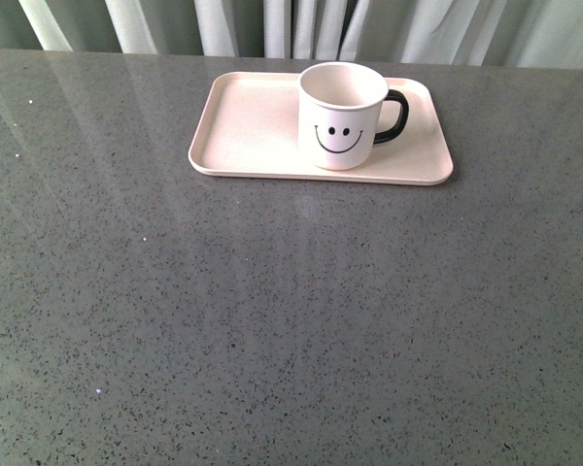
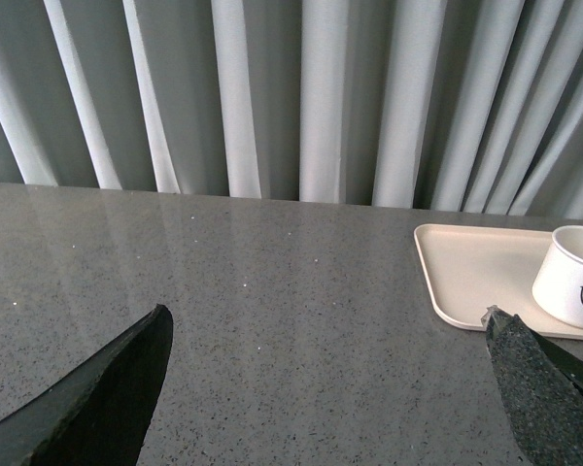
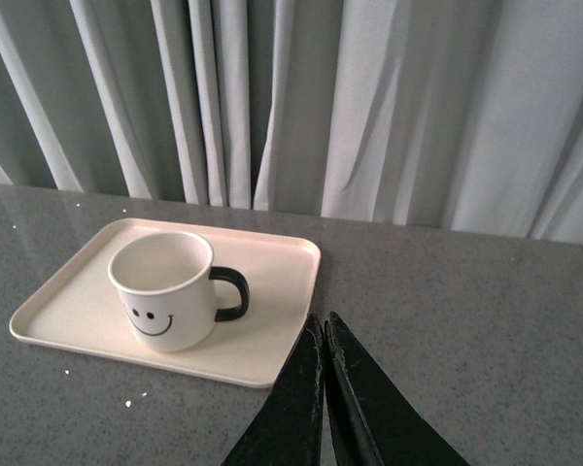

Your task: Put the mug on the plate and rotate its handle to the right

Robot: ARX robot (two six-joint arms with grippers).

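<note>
the flat pale pink rectangular plate (image 1: 253, 131) with rounded corners and a low raised rim lies in the upper middle of the front view, on the speckled grey stone table (image 1: 272, 320). toward its right half stands the cream-white ceramic mug (image 1: 340, 116), upright and empty, its black smiley face turned to the camera. the glossy black loop handle (image 1: 396, 116) sticks out from the mug's right side, over the plate. pale pleated curtains (image 1: 272, 24) run along the top edge. neither arm shows in the front view. in the left wrist view, the left gripper (image 2: 325, 345) has its two dark fingers (image 2: 107, 398) spread wide apart, holding nothing, well short of the plate. in the right wrist view, the right gripper (image 3: 326, 335) has its fingers pressed together with nothing between them, just beside the plate's near corner.
</note>
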